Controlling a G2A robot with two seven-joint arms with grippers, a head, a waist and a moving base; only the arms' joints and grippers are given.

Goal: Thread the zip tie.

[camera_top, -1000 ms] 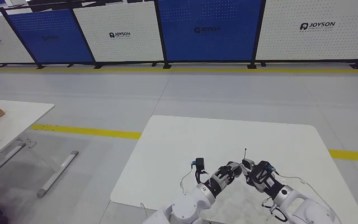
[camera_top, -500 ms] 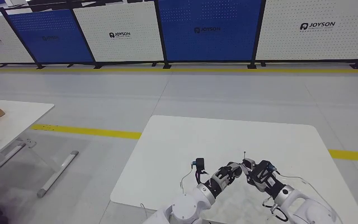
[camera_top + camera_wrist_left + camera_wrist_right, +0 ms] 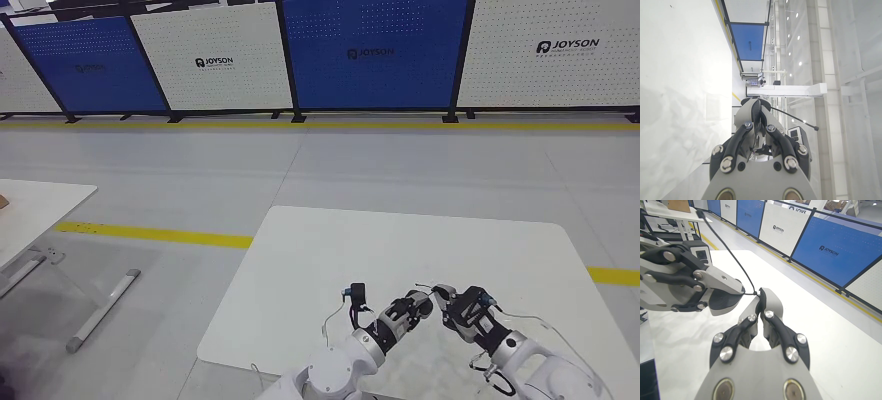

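Note:
A thin black zip tie (image 3: 728, 249) is held between both grippers well above the white table (image 3: 400, 245). My right gripper (image 3: 760, 293) is shut on the strap where it bends. From there a short piece runs across to my left gripper (image 3: 742, 291), shut on the tail tip. The long part arcs up and away to the square head (image 3: 700, 213), which hangs free. In the left wrist view the left gripper (image 3: 757, 101) is shut, and the zip tie (image 3: 791, 117) curves out from behind it to its head (image 3: 816, 128). In the top view the left gripper (image 3: 420, 302) and right gripper (image 3: 441, 296) nearly touch tip to tip.
The grippers are over the table's near half, with bare tabletop around and beyond them. Across the floor stands a row of blue and white panels (image 3: 375, 55). Another white table (image 3: 30, 205) is at the far left.
The zip tie's free end stood nearly upright above the grippers; now it has tipped over toward the left arm's side. Both grippers stay close together; the left is still shut, and the right has just closed.

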